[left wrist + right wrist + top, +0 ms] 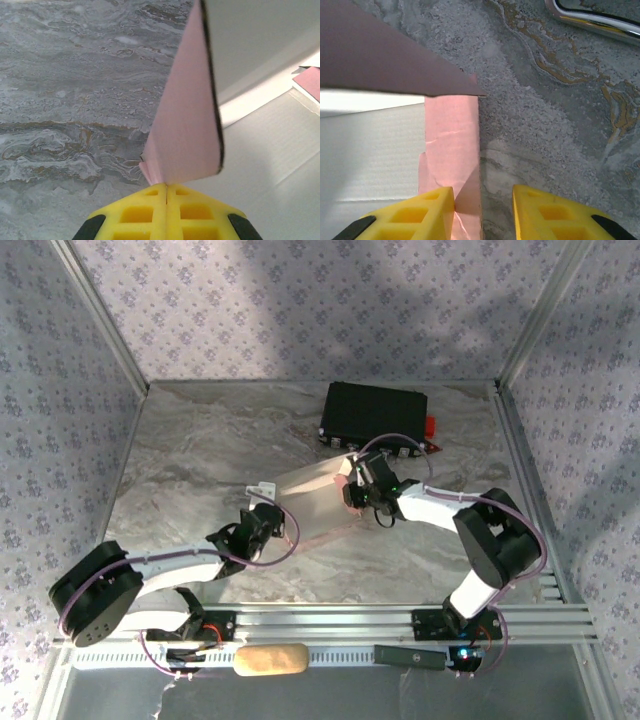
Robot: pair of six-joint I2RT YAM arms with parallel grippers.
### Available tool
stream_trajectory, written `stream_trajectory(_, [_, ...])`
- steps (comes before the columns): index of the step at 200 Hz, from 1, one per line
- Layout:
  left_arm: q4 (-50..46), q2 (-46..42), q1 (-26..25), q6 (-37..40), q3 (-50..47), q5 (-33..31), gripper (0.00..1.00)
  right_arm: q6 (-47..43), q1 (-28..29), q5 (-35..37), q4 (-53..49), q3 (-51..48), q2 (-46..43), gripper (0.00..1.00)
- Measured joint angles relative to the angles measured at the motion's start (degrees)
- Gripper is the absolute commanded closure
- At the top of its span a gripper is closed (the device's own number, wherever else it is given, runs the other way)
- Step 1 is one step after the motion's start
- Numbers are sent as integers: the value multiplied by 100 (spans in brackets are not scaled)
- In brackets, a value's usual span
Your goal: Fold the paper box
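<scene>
The paper box [315, 495] lies mid-table as a partly raised sheet, pink outside and whitish inside. My left gripper [262, 521] holds its near-left end. In the left wrist view the yellow fingers [135, 212] are pressed together on a pink flap [185, 125] that stands up from them, with the pale inner face [270, 150] to its right. My right gripper [355, 492] is at the box's far right end. In the right wrist view it [483, 206] is open, with a pink side flap [452, 145] against the left finger [415, 215] and bare table before the right finger [555, 215].
A black hard case [375, 412] stands behind the box, with a red piece [431, 426] at its right end; its metal handle [600, 20] is just beyond my right gripper. A tan oblong object [270, 660] lies below the front rail. Patterned walls enclose the marble table [190, 460].
</scene>
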Motion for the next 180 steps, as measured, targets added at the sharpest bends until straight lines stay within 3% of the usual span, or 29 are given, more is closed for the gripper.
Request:
stream_trajectory(59, [-1255,-2,614,-603,625,713,100,2,105,98,127,-190,-116,53])
stream_trajectory(122, [-2232,-212,743,-752,1137,1078,100,140,-33,-157,-236,-603,-1419,41])
stream_trajectory(153, [-2544,-238,743,-798,1283,1152,100,306,-151,-282,-358,-638,-2155,42])
stream_trajectory(180, [-2868,-179,743,-909,1554,1228,100,457,-118,-313,-577,-614,-2118,45])
